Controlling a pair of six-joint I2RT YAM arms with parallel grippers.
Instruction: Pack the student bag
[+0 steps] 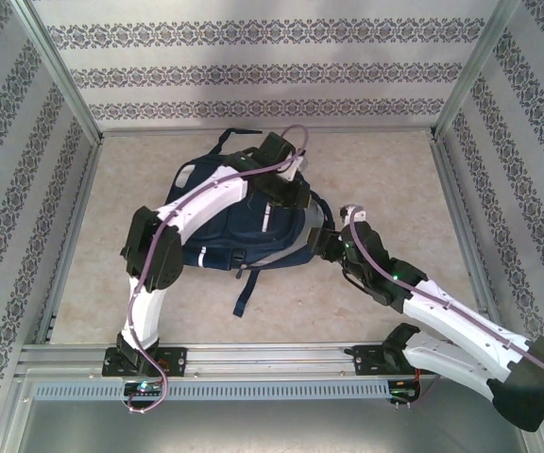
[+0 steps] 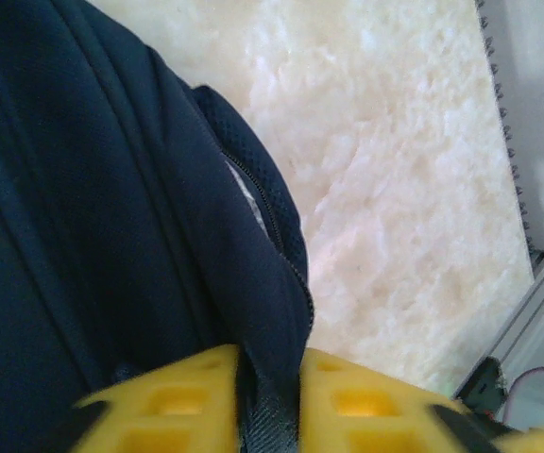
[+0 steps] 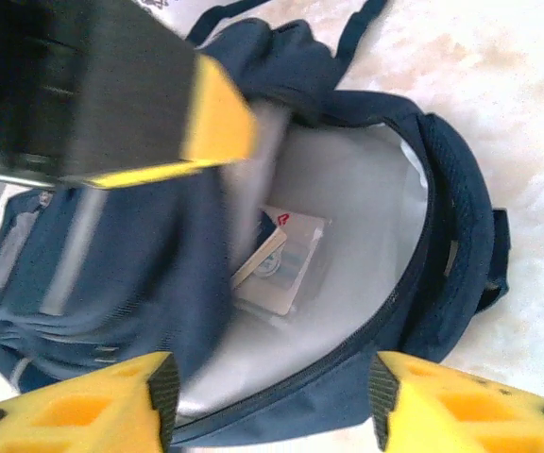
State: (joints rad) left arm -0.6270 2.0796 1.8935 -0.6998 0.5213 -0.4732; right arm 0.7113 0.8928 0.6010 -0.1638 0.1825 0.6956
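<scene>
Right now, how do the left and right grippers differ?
The left gripper has its fingers nearly together, pinching fabric of the navy backpack; the right gripper is spread wide, holding nothing. The left sits on the bag's edge; the right hangs above its open grey-lined compartment. Both have yellow fingers.

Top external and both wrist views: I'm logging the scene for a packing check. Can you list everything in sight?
student bag: one, navy blue, middle of the table, main compartment unzipped
lining: one, pale grey, inside the open compartment
flat packet: one, whitish with a red mark, lying on the lining; what it is cannot be told
table cover: one, cream, under the bag
frame rail: one, silver, near edge
walls: three, white with grey patterned bands, around the table
left arm: one, white and black, reaching over the bag
right arm: one, white and black, right of the bag
left gripper: one, yellow fingers, pinching the bag's edge
right gripper: one, yellow fingers, open above the compartment
</scene>
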